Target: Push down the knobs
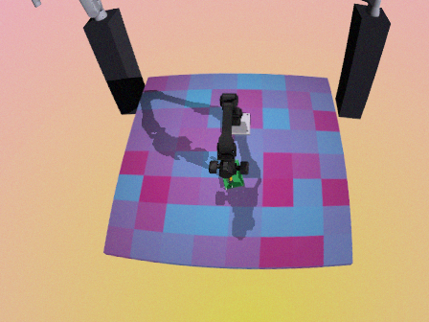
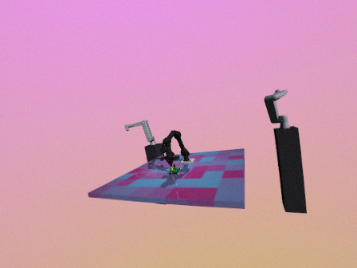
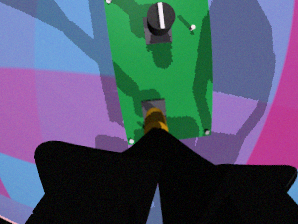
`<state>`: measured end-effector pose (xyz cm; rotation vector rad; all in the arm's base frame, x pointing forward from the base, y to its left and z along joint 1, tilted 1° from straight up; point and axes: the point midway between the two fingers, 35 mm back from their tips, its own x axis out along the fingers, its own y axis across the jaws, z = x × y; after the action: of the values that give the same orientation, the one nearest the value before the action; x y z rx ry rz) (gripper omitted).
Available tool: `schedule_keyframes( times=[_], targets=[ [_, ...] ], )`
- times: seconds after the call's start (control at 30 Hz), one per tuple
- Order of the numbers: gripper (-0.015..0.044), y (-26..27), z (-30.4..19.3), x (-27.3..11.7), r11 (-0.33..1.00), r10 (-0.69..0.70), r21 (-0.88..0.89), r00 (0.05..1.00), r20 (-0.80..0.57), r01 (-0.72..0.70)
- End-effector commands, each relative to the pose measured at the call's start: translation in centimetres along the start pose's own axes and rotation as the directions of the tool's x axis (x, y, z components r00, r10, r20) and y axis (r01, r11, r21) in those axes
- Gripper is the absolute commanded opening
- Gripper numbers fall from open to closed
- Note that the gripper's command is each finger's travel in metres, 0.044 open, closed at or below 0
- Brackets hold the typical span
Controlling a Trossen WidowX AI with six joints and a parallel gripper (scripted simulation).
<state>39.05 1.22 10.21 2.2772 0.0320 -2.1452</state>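
The green circuit board stands on the table; it is small in the exterior view. A black knob with a white line sits over a grey potentiometer at the far part of the board; how deep it sits cannot be told. An orange-yellow knob is over the other potentiometer at the near end, partly hidden by the fingers. My gripper is shut, its fingertips together over or against the orange-yellow knob, not around it. Whether they touch, and the gap under that knob, cannot be told.
The arm's white base plate is behind the board on the patchwork table. Dark pedestals with grey arms stand beyond the table's sides. Pale pins or screws show at the board's corners.
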Motion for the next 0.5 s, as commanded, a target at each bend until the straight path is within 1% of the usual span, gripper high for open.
schedule_keyframes(
  times=[0.0, 0.47],
  targets=[
    [0.0, 0.06, -0.01, 0.72, 1.0, 0.003, -0.006, 1.0, 0.005, -0.003],
    [0.0, 0.06, -0.01, 0.9, 1.0, 0.003, -0.006, 1.0, 0.005, -0.003]
  ],
)
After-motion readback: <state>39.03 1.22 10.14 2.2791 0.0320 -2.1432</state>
